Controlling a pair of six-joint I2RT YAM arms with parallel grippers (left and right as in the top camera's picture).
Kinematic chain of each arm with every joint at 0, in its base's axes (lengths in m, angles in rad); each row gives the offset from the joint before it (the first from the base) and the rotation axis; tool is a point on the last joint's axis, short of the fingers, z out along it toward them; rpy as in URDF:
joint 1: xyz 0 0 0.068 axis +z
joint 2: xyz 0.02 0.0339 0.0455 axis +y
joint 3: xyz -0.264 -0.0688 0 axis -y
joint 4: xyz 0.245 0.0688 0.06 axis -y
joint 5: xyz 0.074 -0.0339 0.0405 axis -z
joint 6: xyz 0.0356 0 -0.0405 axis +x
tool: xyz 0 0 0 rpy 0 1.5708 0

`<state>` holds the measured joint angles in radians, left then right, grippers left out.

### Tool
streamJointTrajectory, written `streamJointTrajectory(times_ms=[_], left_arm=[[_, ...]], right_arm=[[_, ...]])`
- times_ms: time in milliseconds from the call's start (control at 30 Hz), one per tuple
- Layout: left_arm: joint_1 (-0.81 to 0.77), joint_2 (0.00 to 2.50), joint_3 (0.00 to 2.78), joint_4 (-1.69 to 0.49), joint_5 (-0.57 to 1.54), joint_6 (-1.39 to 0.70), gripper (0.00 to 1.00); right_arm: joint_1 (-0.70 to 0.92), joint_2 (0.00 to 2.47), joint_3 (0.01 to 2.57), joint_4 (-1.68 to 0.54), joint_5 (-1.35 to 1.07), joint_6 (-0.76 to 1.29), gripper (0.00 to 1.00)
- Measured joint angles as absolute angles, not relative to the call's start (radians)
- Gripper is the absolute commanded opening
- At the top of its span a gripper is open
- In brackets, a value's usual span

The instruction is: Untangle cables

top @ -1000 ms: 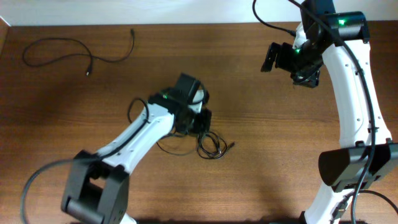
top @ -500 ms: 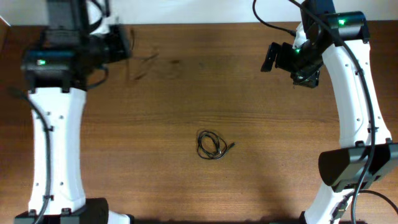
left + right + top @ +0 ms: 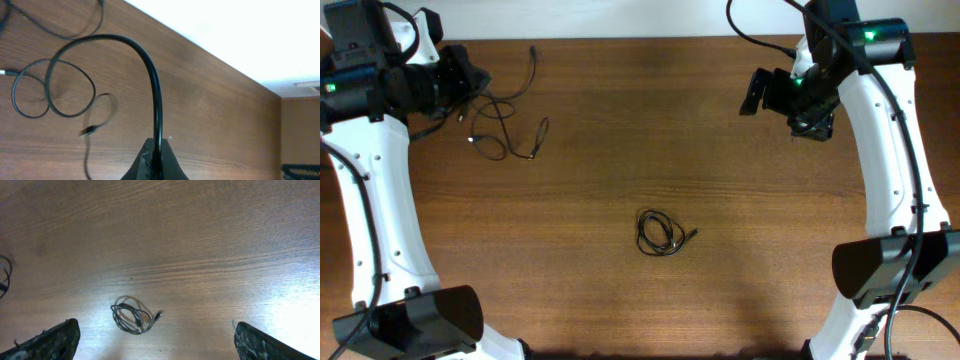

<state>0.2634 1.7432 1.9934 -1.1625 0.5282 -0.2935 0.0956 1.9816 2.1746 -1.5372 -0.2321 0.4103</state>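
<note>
My left gripper (image 3: 468,76) is at the far left back corner, shut on a thin black cable (image 3: 506,135). Its loose loops hang in the air just right of the gripper. In the left wrist view the fingers (image 3: 150,159) pinch this cable (image 3: 158,110), which arcs up and left down to the loops. A second loose cable (image 3: 531,62) lies behind it and also shows in the left wrist view (image 3: 75,38). A third cable is a small coil (image 3: 660,233) at the table's middle and shows in the right wrist view (image 3: 134,318). My right gripper (image 3: 760,90) is open, empty and high above the table.
The brown wooden table (image 3: 620,140) ends at a white wall along the back. The right arm's base (image 3: 890,270) stands at the right front. The left arm's base (image 3: 415,320) stands at the left front.
My left arm has swung from the table's middle to the back left corner, carrying one cable off the bundle. The small coil stays in the middle. The right arm has not moved.
</note>
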Motion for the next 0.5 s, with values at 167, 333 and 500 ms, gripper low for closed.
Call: streamJointTrajectory(times_ms=[167, 333, 500], left_arm=[[0.331, 1.745, 1.993, -1.209, 0.45, -0.321, 0.0], [0.482, 1.825, 1.993, -1.173, 0.286, -0.385, 0.0], [0.601, 1.996, 1.993, -1.15, 0.1, -0.424, 0.02]], right_arm=[[0.096, 1.982, 2.175, -1.538, -0.232, 0.411, 0.98], [0.096, 1.982, 2.175, -1.538, -0.232, 0.41, 0.98], [0.096, 1.982, 2.175, -1.538, -0.232, 0.41, 0.98]])
